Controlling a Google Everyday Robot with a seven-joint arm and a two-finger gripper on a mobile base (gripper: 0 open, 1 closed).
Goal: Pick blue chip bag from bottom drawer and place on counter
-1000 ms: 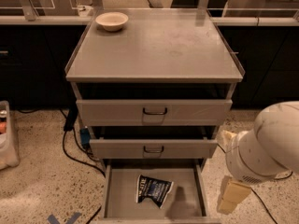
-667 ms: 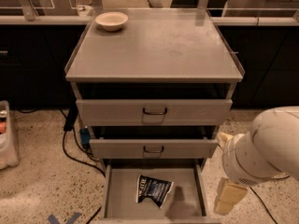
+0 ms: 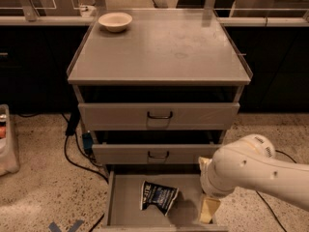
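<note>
The blue chip bag lies crumpled on the floor of the open bottom drawer, near its middle, white panel to the left. My gripper hangs from the white arm over the drawer's right part. It is a short way right of the bag and apart from it. The counter is the grey cabinet top above, with a thin raised rim.
A cream bowl stands on the counter's far left corner. Two drawers with dark loop handles sit slightly open above the bottom drawer. Black cables run on the speckled floor at left. A pale bin stands at the left edge.
The arm has moved left, and the gripper has come in from beside the drawer to over its right part, closer to the bag. The bag has not moved.
</note>
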